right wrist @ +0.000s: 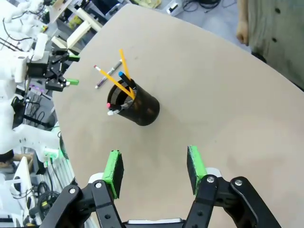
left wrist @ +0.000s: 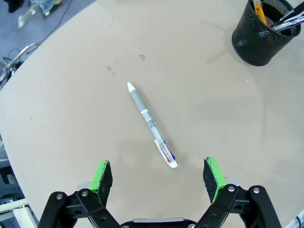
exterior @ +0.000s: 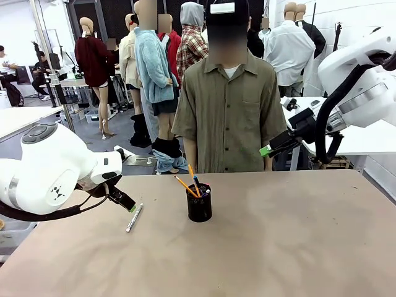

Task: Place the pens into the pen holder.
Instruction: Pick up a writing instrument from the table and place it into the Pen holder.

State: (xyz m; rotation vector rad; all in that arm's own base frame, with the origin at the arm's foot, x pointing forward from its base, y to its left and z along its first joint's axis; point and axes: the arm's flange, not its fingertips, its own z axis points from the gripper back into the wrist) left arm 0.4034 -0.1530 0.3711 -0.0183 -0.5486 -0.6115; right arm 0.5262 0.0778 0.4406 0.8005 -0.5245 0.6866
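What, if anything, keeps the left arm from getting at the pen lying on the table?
Probably nothing, so yes: the left gripper hangs open near the pen, bare table lies around it, and the pen holder stands well aside.

Front camera at robot's table edge, facing person (exterior: 229, 105) across table (exterior: 297, 247). Left wrist camera close, looking down on white pen (left wrist: 151, 124). Right wrist camera higher, farther back. All three share pen holder (exterior: 199, 205).

A white pen (exterior: 134, 218) lies flat, apart from the black mesh pen holder (exterior: 199, 207) holding yellow pencils (exterior: 185, 185).
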